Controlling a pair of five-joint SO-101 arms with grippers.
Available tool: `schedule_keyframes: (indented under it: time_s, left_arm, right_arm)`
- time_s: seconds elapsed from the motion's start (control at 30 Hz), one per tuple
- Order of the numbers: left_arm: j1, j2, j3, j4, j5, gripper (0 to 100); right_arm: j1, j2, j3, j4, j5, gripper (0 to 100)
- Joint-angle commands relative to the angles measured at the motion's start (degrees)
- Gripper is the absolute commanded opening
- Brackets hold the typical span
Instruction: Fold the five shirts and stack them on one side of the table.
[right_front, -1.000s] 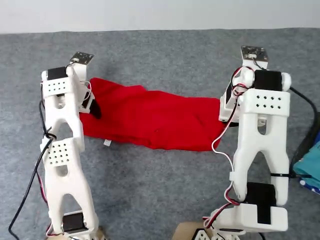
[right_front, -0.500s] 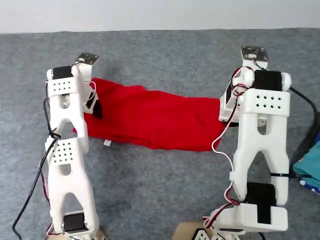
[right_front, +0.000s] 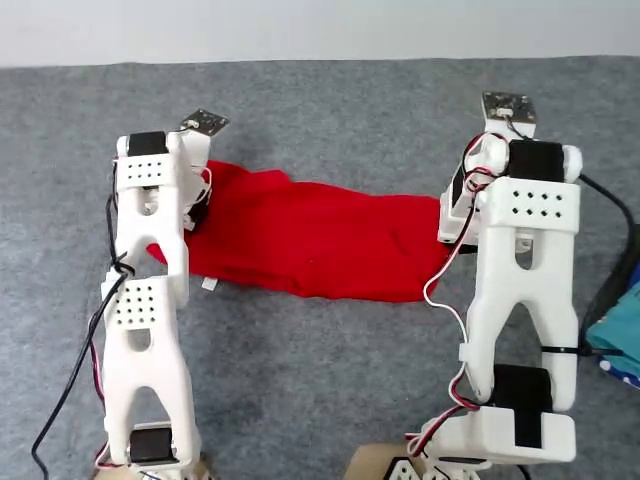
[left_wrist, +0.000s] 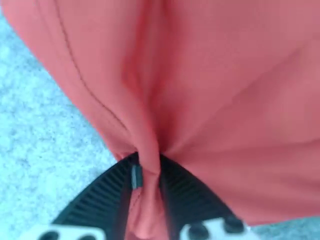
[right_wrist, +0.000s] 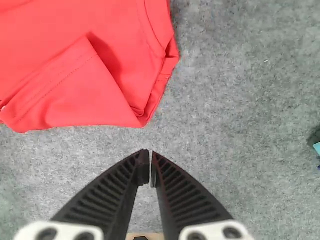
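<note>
While your left gripper pinches a bunched fold of the red shirt between its black jaws, the cloth hangs so close to that wrist camera that you cannot tell which part of the garment is caught. From above, the shirt lies as a long, crumpled band on the gray table cover, toward the far side, running left to right between your two arms. Its left end passes under the white links of the left arm, so the edge there is hidden from you. A small white tag pokes out at the shirt's near edge, too small to make out further. Your right gripper has its jaws pressed together on nothing and sits over bare gray cover just off the shirt's right end, apart from the cloth. From above, the right arm covers those jaws. A teal thing at the table's right edge is cut off, so you cannot say what it is.
</note>
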Motion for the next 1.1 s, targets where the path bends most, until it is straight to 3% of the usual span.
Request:
schedule_keyframes:
  time_s: [0.0,0.17,0.4,0.53,0.73,1.07]
  left_arm:
    - [0.18,-2.46,1.36,1.58,0.44,0]
    - [2.11,-12.22,4.79,1.58,4.57,0]
    - [13.63,-26.55,14.90,1.49,5.80,0]
    - [20.66,-29.45,14.81,1.32,10.20,0]
    - [29.89,-26.81,10.33,1.32,13.19,0]
    - [39.03,-16.09,-6.11,1.32,18.02,0]
  right_arm:
    - [0.13,-0.75,-2.90,1.89,0.53,1.5]
    - [0.31,-0.75,-2.90,1.98,0.53,1.5]
    - [0.48,-5.76,-2.99,2.07,0.97,1.5]
    - [1.36,-12.62,-2.55,2.15,7.74,1.5]
    - [10.68,-18.51,-1.58,2.15,13.19,1.5]
    - [30.02,-26.59,8.88,2.07,25.32,1.5]
